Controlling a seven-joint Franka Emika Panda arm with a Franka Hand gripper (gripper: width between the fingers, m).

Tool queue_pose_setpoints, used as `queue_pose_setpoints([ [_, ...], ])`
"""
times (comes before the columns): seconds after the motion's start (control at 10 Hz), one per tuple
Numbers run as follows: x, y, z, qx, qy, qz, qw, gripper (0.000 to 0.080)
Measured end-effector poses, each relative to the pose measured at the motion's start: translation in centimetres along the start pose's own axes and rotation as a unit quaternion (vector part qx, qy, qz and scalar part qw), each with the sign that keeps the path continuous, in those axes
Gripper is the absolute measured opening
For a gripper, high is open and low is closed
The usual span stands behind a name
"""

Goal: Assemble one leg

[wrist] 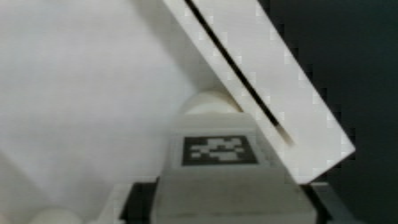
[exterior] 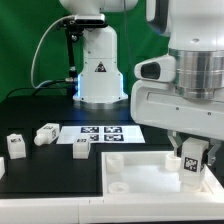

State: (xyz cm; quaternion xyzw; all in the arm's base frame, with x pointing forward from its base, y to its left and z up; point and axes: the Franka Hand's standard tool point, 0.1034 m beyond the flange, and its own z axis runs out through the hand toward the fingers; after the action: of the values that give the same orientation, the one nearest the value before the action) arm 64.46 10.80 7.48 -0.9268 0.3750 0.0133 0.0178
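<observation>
My gripper [exterior: 190,148] is at the exterior view's right, shut on a leg [exterior: 190,163], a small white post with a black-and-white tag facing the camera. It holds the leg upright over the right part of the large white panel [exterior: 140,175], low above it or touching it; I cannot tell which. In the wrist view the leg [wrist: 222,150] runs down between my fingers [wrist: 151,203] toward the panel's raised rim [wrist: 267,90]. My gripper [wrist: 222,208] is closed on the leg's upper end.
Three more loose legs [exterior: 15,146] [exterior: 46,133] [exterior: 82,147] lie on the black table at the left. The marker board [exterior: 100,132] lies behind the panel. The robot's white base [exterior: 98,70] stands at the back. Round corner sockets [exterior: 118,160] show on the panel's left side.
</observation>
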Motion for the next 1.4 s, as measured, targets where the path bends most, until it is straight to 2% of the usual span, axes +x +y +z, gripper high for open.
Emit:
queue_pose_setpoints([
  [0.2, 0.0, 0.0, 0.1, 0.018, -0.006, 0.151, 0.988, 0.0284],
  [0.4, 0.0, 0.3, 0.1, 0.038, -0.016, 0.269, 0.962, 0.0284],
  [0.6, 0.0, 0.3, 0.1, 0.039, -0.019, 0.311, 0.949, 0.0284],
  [0.7, 0.0, 0.3, 0.1, 0.039, -0.018, 0.308, 0.950, 0.0284],
  [0.8, -0.2, 0.2, 0.1, 0.038, -0.017, 0.259, 0.965, 0.0339],
  [0.9, -0.5, -0.3, -0.1, 0.039, -0.018, 0.193, 0.980, 0.0522],
  [1.0, -0.9, -0.4, -0.2, 0.032, -0.018, 0.098, 0.994, 0.0522],
  [1.1, -1.3, -0.1, -0.1, 0.025, -0.025, 0.025, 0.999, 0.0622],
  [1.4, -1.3, -0.1, -0.1, 0.027, -0.023, -0.094, 0.995, 0.0648],
])
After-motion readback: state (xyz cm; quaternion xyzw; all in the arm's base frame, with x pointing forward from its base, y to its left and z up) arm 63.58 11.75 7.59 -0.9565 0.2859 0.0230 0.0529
